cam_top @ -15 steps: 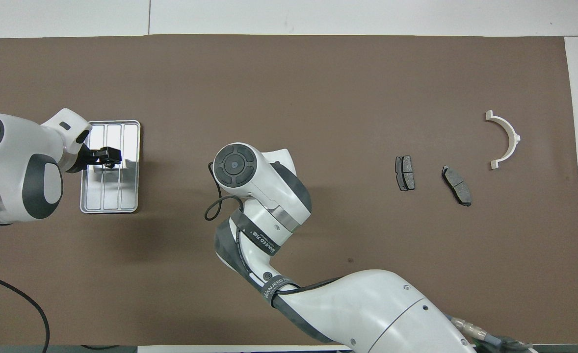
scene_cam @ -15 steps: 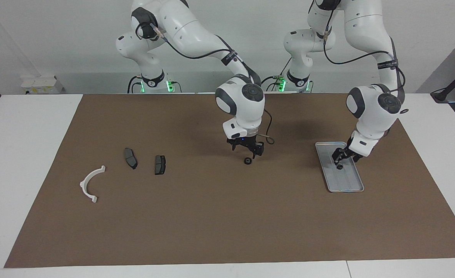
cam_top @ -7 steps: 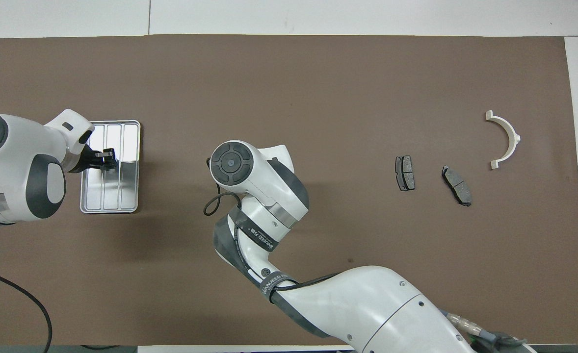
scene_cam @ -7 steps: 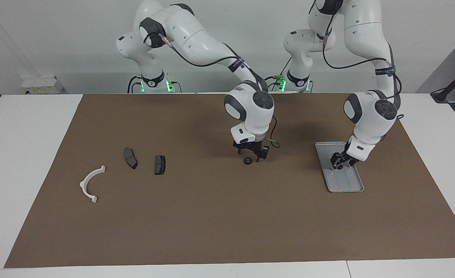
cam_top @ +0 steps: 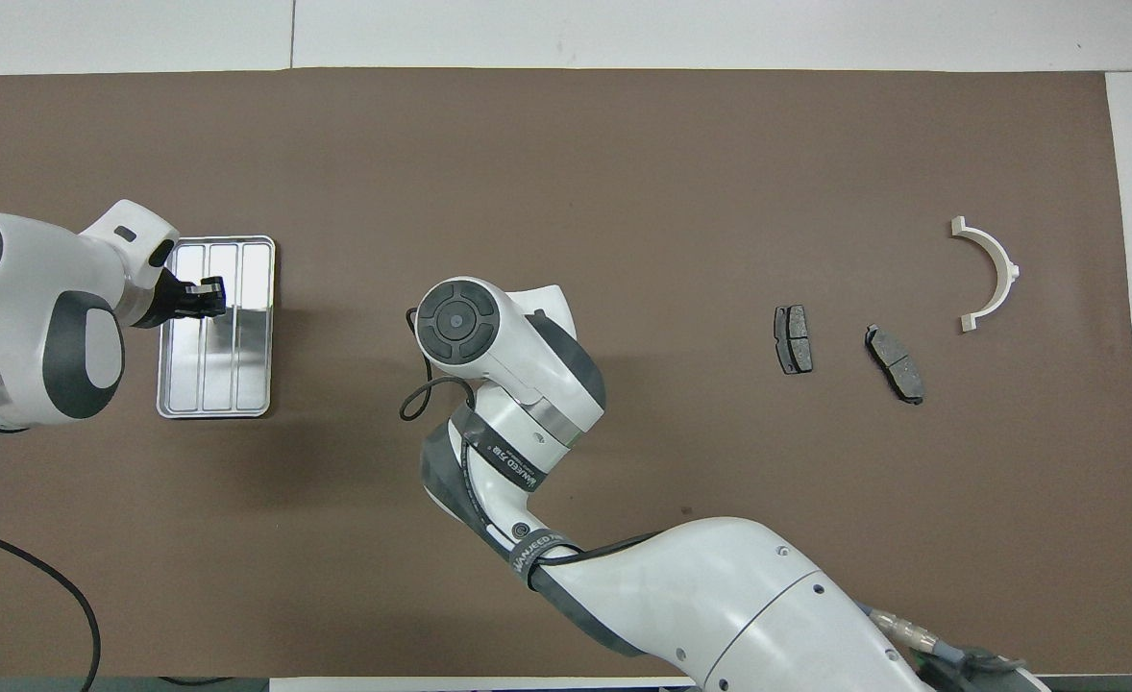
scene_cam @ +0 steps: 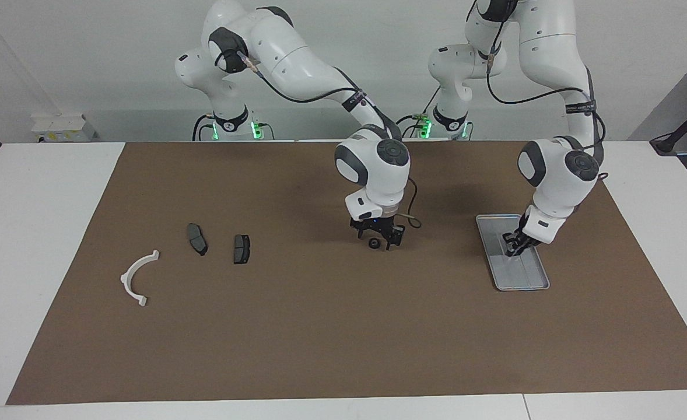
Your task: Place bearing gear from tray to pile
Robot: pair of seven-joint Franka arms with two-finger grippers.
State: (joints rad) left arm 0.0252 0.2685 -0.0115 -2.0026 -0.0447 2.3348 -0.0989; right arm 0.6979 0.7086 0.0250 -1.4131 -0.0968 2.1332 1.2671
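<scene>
A small black bearing gear (scene_cam: pixel 372 243) lies on the brown mat mid-table. My right gripper (scene_cam: pixel 378 238) stands low over it, open, with a finger on each side. In the overhead view the right wrist hides both. The silver tray (scene_cam: pixel 527 279) lies toward the left arm's end, and it also shows in the overhead view (cam_top: pixel 249 384). My left gripper (scene_cam: pixel 512 249) is down in the tray, also in the overhead view (cam_top: pixel 209 293). No gear shows in the tray. The pile is two dark brake pads (scene_cam: pixel 197 238) (scene_cam: pixel 241 248) and a white bracket (scene_cam: pixel 136 277).
The pile lies toward the right arm's end of the mat; in the overhead view the pads (cam_top: pixel 793 338) (cam_top: pixel 895 362) and the bracket (cam_top: pixel 994 274) are spread apart. A cable loop (scene_cam: pixel 409 219) hangs by the right wrist.
My right gripper has come down around the gear on the mat. My left gripper has dropped into the tray and now covers the small gear that showed under it a second ago.
</scene>
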